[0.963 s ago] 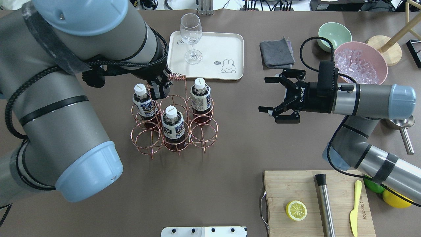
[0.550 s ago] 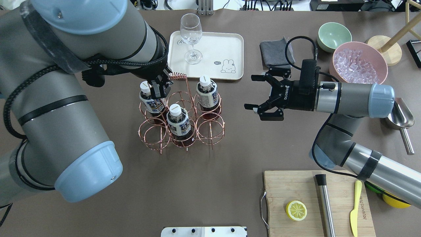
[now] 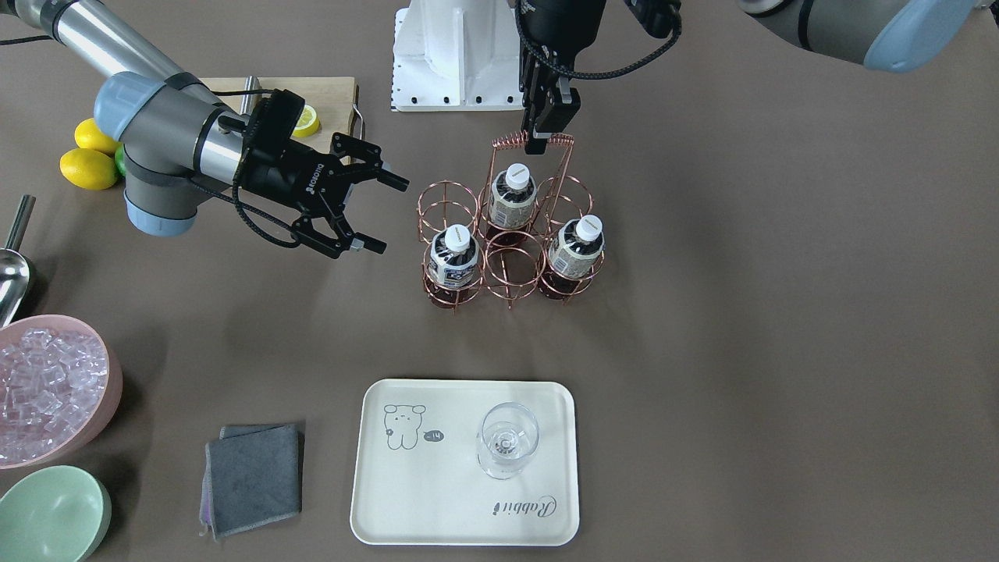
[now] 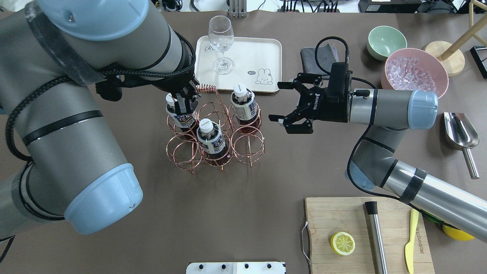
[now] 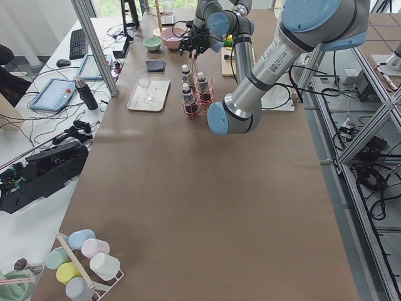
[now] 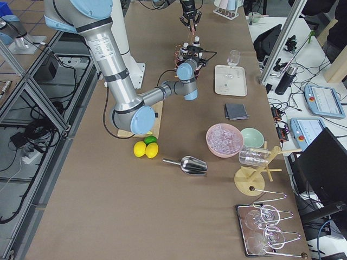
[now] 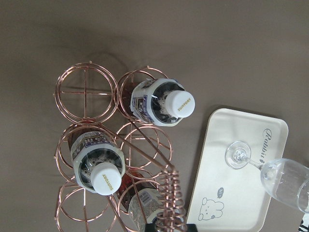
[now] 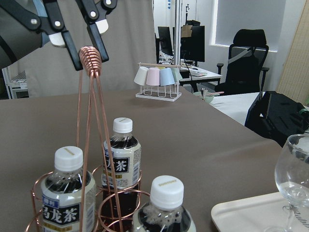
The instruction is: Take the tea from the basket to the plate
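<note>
Three tea bottles [image 4: 243, 105] [image 4: 210, 140] [image 4: 178, 113] stand in a copper wire basket [image 4: 205, 90] at mid-table. They also show in the front view [image 3: 450, 256]. My left gripper [image 4: 185, 102] is shut on the basket's coiled handle from above; the right wrist view shows its fingers [image 8: 72, 46] clamping the coil. My right gripper [image 4: 276, 101] is open and empty, level with the bottles, just right of the basket and pointing at it. The cream plate [image 4: 262, 53] lies behind the basket with a stemmed glass [image 4: 220, 42] on it.
A grey cloth [image 4: 317, 57], a pink bowl of ice [image 4: 414, 72] and a green bowl [image 4: 384, 40] sit at the back right. A metal scoop [image 4: 462, 137] lies to the right. A cutting board [image 4: 342, 217] with a lemon half is at the front right.
The basket with its bottles has swung to the right under my left gripper on the handle. My open right gripper has moved left toward the basket.
</note>
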Robot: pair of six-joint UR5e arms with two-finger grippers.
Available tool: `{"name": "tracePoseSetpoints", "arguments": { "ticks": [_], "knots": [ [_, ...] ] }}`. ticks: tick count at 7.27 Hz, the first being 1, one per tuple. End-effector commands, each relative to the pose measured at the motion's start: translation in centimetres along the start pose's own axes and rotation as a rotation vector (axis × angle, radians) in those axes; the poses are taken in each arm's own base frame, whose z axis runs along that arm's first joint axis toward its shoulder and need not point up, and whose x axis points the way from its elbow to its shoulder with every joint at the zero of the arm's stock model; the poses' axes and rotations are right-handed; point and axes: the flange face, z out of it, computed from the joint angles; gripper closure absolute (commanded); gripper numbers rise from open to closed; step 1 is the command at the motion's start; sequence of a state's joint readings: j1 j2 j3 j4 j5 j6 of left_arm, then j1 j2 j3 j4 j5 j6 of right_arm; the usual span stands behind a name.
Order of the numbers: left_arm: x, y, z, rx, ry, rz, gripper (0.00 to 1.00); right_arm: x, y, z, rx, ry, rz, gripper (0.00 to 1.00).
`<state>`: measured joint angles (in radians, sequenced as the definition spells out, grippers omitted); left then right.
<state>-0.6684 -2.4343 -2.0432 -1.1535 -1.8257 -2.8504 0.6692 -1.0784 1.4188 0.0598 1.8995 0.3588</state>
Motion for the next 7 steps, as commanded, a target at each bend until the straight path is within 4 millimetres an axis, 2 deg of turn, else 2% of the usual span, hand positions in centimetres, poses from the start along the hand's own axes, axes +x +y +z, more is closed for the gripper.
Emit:
{"name": "tracePoseSetpoints", "arguments": {
  "ticks": [1,3,7],
  "knots": [
    [0.0,-0.1,0.0,0.0,0.001,-0.001,1.0,-0.1,-1.7,2.2,0.008,0.017,-0.002,0.0],
    [0.1,-0.6,-0.2,0.0,0.003,-0.004,1.0,-0.5,-2.2,5.3,0.023,0.035,-0.006,0.0],
    [0.0,-1.1,0.1,0.005,0.001,-0.006,1.0,-0.6,-1.1,5.8,0.004,0.041,-0.02,0.01]
  ]
}}
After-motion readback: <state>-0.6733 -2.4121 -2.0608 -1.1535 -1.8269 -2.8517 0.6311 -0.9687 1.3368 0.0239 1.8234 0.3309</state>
